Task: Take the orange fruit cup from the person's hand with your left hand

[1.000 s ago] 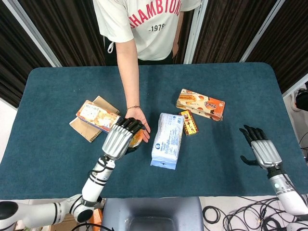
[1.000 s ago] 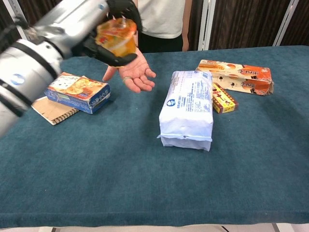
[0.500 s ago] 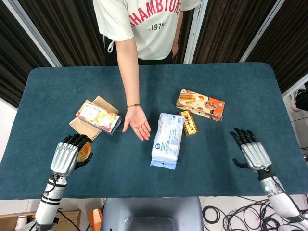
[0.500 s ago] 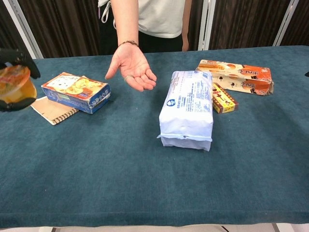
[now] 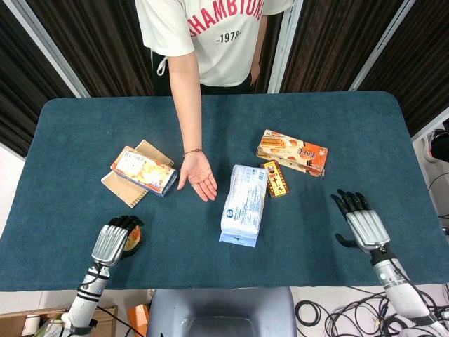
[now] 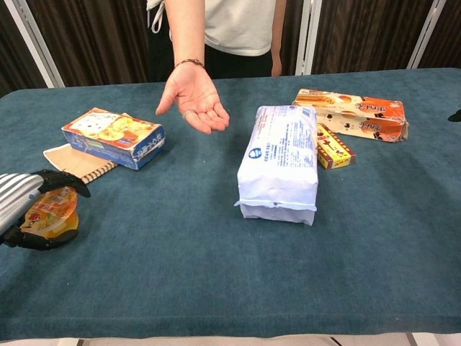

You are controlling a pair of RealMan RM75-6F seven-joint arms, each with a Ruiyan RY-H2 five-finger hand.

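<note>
Orange fruit cup (image 6: 52,213) sits upright, lid up, low at the table's (image 6: 216,252) near-left edge; left hand (image 6: 21,205) wraps it; right hand (image 5: 358,221) spread, holding nothing.

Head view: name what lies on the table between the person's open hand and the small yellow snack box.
The white pouch lies between the person's hand and the small yellow snack box; the chest view shows the same order.
</note>
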